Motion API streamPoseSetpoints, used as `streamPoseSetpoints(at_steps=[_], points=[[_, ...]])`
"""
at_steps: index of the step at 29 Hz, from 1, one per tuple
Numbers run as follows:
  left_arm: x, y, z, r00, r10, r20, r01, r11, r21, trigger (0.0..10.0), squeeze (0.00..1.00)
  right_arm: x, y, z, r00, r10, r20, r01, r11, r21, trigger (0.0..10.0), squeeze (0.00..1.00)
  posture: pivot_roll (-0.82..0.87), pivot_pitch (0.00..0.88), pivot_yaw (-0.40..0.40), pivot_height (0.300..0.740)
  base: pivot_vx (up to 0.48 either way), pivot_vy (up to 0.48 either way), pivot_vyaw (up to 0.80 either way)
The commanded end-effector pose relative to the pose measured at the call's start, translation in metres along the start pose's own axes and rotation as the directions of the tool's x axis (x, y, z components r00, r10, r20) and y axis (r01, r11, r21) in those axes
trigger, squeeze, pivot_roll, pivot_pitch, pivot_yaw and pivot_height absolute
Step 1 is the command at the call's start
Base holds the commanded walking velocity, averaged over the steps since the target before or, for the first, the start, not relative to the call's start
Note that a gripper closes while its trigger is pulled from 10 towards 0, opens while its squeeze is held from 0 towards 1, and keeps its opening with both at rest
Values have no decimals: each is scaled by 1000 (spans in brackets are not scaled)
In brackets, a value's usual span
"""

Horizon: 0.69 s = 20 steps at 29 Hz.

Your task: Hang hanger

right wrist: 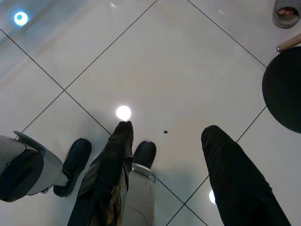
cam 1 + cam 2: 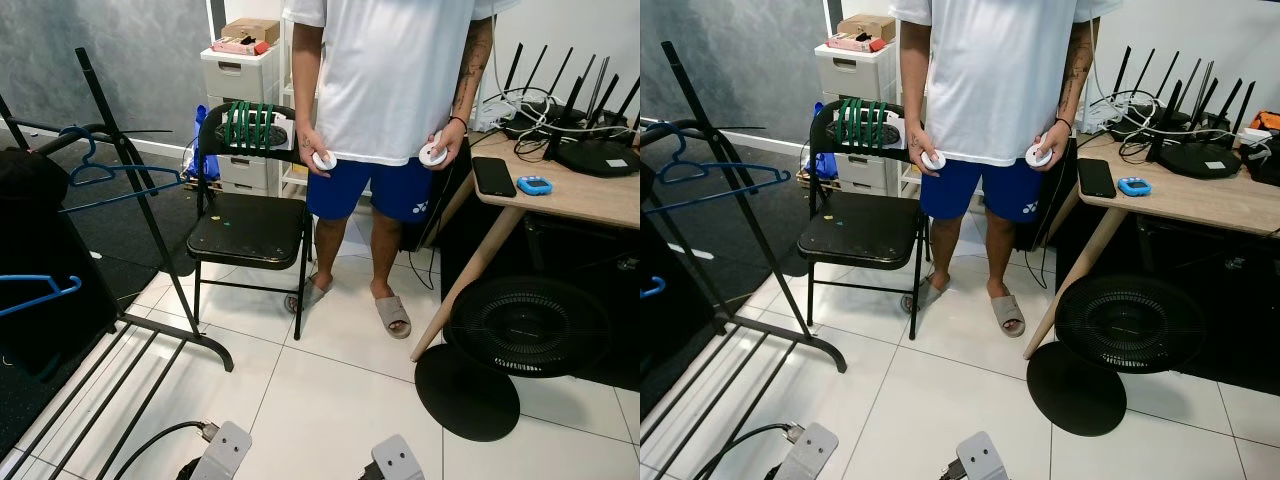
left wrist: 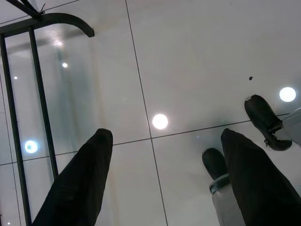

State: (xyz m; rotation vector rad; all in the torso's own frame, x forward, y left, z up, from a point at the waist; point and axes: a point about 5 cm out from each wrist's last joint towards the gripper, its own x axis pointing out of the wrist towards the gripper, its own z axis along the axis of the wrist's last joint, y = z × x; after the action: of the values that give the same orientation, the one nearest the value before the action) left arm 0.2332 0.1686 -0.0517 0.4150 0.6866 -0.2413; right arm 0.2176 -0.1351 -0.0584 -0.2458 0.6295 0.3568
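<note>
Both the left gripper (image 3: 164,136) and right gripper (image 1: 164,129) are hanging with fingers (image 3: 82,183) released and empty over the white tiled floor (image 2: 330,390), while a blue hanger (image 2: 100,175) is hanging on the black rack (image 2: 150,215) at the robot's left.

Your robot's two silver wrist housings (image 2: 225,452) are rounded blocks, each marked with a small dark hole, and a black cable (image 2: 150,445) curves off the left one. Each gripper carries long, tapering black fingers (image 3: 80,183).
</note>
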Motion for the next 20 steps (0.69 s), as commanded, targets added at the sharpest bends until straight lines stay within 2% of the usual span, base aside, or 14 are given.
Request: streamPoseSetpoints(at_steps=[1, 20], points=[[-2, -4, -7, 1000, -12, -21, 12, 1000, -8, 10000, 0, -3, 2, -8, 1000, 3, -24, -3, 1000, -1, 10000, 0, -86, 85, 48, 740, 0, 0, 0], [-2, -8, -6, 1000, -13, -20, 12, 1000, -21, 10000, 0, -2, 0, -6, 1000, 11, -25, -12, 1000, -23, 10000, 0, -97, 70, 36, 740, 0, 0, 0]])
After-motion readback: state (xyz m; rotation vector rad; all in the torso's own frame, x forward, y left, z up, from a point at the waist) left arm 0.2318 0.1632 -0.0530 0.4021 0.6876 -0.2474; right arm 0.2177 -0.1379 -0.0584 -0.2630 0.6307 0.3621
